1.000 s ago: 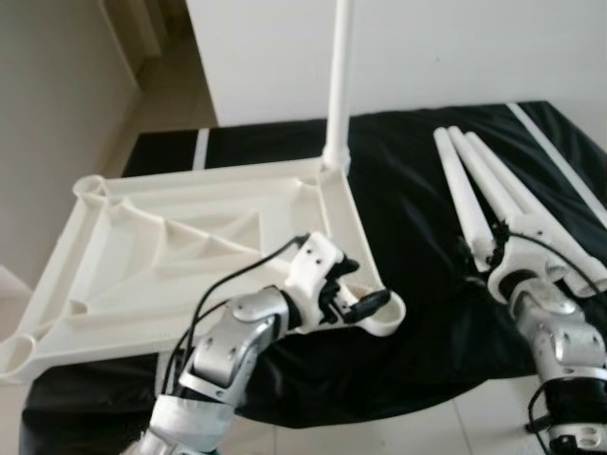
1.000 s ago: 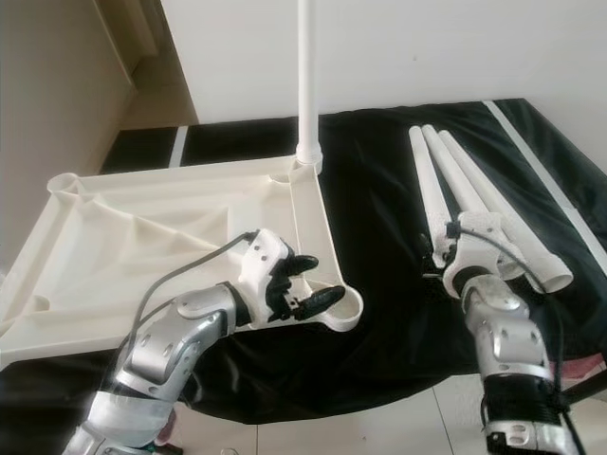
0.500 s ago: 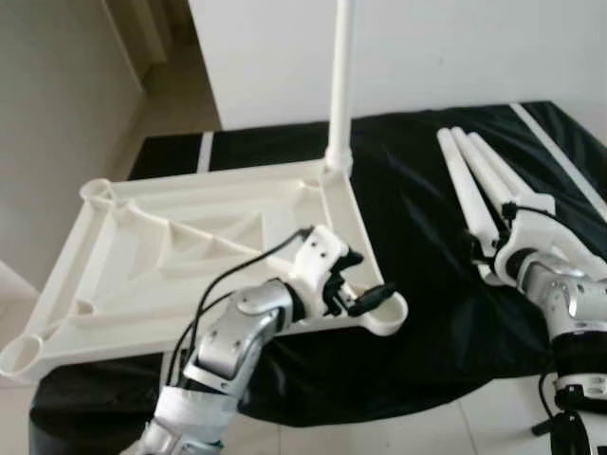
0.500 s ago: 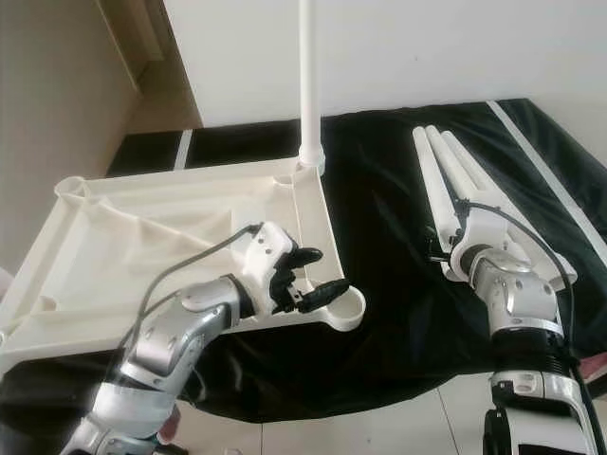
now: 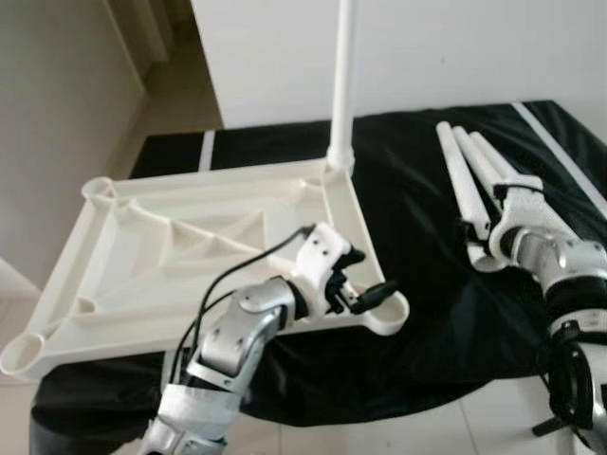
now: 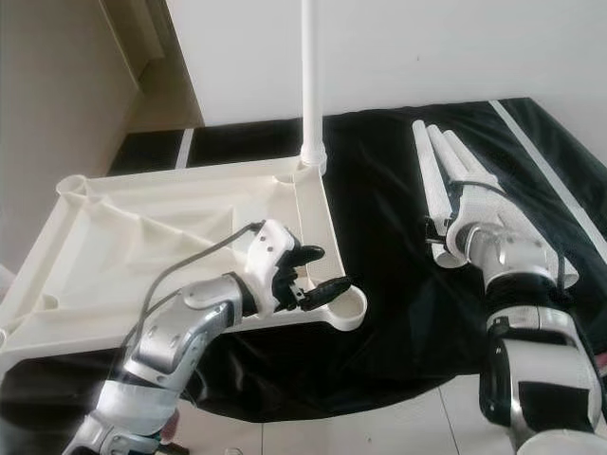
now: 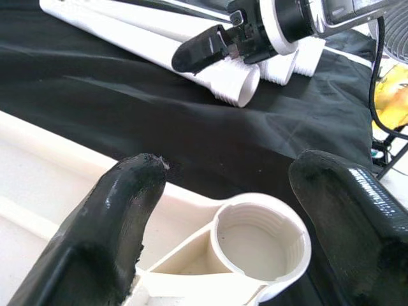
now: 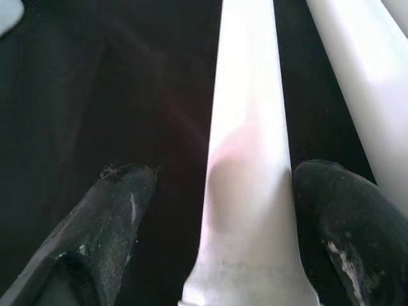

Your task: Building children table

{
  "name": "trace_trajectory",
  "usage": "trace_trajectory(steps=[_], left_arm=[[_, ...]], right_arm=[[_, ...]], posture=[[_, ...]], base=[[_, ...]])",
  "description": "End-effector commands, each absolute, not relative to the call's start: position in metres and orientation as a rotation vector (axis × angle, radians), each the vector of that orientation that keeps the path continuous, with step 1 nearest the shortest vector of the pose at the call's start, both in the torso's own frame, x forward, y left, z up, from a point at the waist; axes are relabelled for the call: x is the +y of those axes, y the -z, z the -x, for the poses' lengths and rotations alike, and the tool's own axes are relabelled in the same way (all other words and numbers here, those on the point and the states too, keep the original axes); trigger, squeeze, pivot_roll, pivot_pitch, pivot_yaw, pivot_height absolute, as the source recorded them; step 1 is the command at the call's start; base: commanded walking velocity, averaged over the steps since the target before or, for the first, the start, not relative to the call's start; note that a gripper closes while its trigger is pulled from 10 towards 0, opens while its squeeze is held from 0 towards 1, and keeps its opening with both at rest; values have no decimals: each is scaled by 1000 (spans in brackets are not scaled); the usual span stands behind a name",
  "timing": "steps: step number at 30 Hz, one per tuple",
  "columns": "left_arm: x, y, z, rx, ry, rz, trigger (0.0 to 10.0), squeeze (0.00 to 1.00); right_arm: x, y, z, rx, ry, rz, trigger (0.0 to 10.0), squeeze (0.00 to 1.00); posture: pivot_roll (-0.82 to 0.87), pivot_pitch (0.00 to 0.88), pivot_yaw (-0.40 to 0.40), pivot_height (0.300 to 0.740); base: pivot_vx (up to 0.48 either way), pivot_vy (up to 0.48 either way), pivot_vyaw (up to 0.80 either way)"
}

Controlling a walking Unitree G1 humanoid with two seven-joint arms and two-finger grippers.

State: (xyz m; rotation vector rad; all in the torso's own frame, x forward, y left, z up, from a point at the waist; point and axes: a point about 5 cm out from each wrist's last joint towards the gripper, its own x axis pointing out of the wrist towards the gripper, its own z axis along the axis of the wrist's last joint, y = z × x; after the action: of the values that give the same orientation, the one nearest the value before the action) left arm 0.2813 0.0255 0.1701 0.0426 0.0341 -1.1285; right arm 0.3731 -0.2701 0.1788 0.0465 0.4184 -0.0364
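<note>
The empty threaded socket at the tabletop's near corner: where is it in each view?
Left eye view: socket, low centre, beyond the left gripper.
Right eye view: socket, low centre.
Left wrist view: socket, between the fingers.
Right wrist view: not in it.
Shared landmark: loose table legs on black cloth.

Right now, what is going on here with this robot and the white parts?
A children's table is being assembled upside down on a black cloth. The white tabletop already has one leg standing upright in a far corner socket. The left gripper, open, hovers at the near corner socket. The right gripper, open, straddles one of three loose legs lying on the cloth, not yet closed on it.
</note>
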Motion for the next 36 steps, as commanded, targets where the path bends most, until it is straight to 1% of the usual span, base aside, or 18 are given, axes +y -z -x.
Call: trace_trajectory(steps=[1, 7, 11, 18, 19, 23, 25, 26, 27, 29, 30, 36], left_arm=[[29, -170, -286, 31, 1066, -51, 10000, 0], [30, -171, -286, 22, 1051, -44, 10000, 0], [29, -171, -286, 21, 1053, -39, 10000, 0], [28, -172, -286, 23, 1060, -33, 10000, 0], [28, -172, -280, 35, 1094, -20, 10000, 0], [28, -173, -271, 51, 1152, 11, 10000, 0], [29, -175, -258, 45, 1216, 31, 10000, 0], [30, -176, -254, 41, 1238, 36, 10000, 0], [31, -177, -248, 40, 1256, 40, 10000, 0], [31, -178, -245, 45, 1267, 45, 10000, 0], [32, -178, -242, 48, 1271, 51, 10000, 0], [31, -178, -235, 87, 1275, 86, 10000, 0]], right_arm=[[-268, -178, -374, 430, 22, -33, 10000, 0], [-272, -196, -382, 395, 29, -57, 10000, 0], [-276, -201, -386, 395, 49, -63, 10000, 0], [-274, -202, -388, 400, 60, -70, 10000, 0], [-270, -200, -391, 406, 60, -76, 10000, 0], [-266, -199, -393, 406, 59, -70, 10000, 0], [-263, -199, -394, 406, 57, -64, 10000, 0], [-263, -200, -395, 405, 58, -64, 10000, 0], [-262, -201, -395, 404, 60, -63, 10000, 0], [-262, -202, -396, 401, 62, -63, 10000, 0], [-262, -204, -396, 395, 65, -59, 10000, 0], [-263, -209, -398, 375, 81, -58, 10000, 0]], posture=[[-67, 44, 60, 740], [-65, 47, 50, 740], [-67, 49, 51, 740], [-61, 59, 55, 740], [-47, 75, 53, 740], [-40, 83, 53, 740], [-25, 115, 52, 740], [-25, 115, 52, 740], [-18, 143, 56, 740], [-18, 143, 56, 740], [-13, 174, 62, 740], [-11, 217, 69, 740]], base=[[0, 0, 0], [0, 0, 0], [0, 0, 0], [0, 0, 0], [0, 0, 0], [0, 0, 0], [0, 0, 0], [0, 0, 0], [0, 0, 0], [0, 0, 0], [0, 0, 0], [0, 0, 0]])
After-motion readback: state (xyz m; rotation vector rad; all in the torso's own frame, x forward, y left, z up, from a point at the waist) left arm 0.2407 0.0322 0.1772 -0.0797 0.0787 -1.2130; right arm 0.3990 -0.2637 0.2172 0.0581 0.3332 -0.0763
